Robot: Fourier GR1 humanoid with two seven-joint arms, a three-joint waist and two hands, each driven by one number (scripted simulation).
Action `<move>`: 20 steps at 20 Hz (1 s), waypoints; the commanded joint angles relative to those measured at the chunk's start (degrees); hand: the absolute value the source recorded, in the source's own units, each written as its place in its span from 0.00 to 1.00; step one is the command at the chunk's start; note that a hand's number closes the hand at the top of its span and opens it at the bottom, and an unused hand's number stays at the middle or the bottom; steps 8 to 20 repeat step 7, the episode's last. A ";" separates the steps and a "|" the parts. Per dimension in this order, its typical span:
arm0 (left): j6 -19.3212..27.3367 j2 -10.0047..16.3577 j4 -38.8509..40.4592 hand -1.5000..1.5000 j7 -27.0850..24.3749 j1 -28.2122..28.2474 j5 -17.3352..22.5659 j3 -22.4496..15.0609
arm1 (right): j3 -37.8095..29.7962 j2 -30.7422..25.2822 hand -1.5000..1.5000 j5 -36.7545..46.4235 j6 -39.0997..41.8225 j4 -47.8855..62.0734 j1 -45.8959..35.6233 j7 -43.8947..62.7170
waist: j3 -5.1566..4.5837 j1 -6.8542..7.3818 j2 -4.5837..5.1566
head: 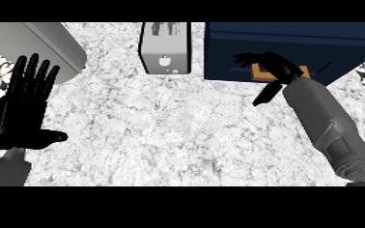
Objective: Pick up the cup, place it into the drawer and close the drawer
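A speckled white stone tabletop (171,125) is seen from steeply above. A dark blue drawer (235,53) stands at its far side, right of centre, and serves here as the reference for everything else.

At the drawer's near edge, a small orange-tan shape is seen, judged to be the drawer's handle. Only slivers of it show, as most of it is covered by the right hand (274,67), which is reached in over the drawer's front on a grey forearm. Whether this hand is clamped on the handle or only spread above it cannot be told. Whether the cup sits inside the drawer cannot be told either, nor whether the drawer is pulled out.

Just left of the drawer, a pale grey box (165,48) is set upright. Further left of the drawer, a grey slab (50,43) is cut off by the view's edge. Well to the left of the drawer, the left hand (28,101) is held open and at rest, fingers straight and pointing up, touching nothing.

The cup is judged to be light, stiff and smooth-walled, so slipping may be a risk. It would best be taken around its side wall, thumb opposite the fingers, and kept upright.
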 commanded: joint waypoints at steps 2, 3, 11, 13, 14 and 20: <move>0.20 0.53 -0.15 0.00 -0.10 -0.25 -1.11 0.57 | -2.32 -5.28 0.00 -0.07 -0.31 5.10 -4.76 4.35 | 0.42 0.85 1.48; -0.37 0.66 -0.85 0.00 0.38 0.37 -1.10 -0.07 | -2.31 -3.72 0.00 0.03 -1.74 5.76 -4.61 5.61 | 0.47 1.93 1.83; -0.93 0.41 0.85 0.00 -0.40 -0.64 -1.72 0.25 | -1.91 -4.65 0.00 0.51 -1.43 6.50 -5.46 4.66 | 0.42 1.76 2.03; -0.93 0.41 0.85 0.00 -0.40 -0.64 -1.72 0.25 | -1.91 -4.65 0.00 0.51 -1.43 6.50 -5.46 4.66 | 0.42 1.76 2.03; -0.93 0.41 0.85 0.00 -0.40 -0.64 -1.72 0.25 | -1.91 -4.65 0.00 0.51 -1.43 6.50 -5.46 4.66 | 0.42 1.76 2.03; -0.93 0.41 0.85 0.00 -0.40 -0.64 -1.72 0.25 | -1.91 -4.65 0.00 0.51 -1.43 6.50 -5.46 4.66 | 0.42 1.76 2.03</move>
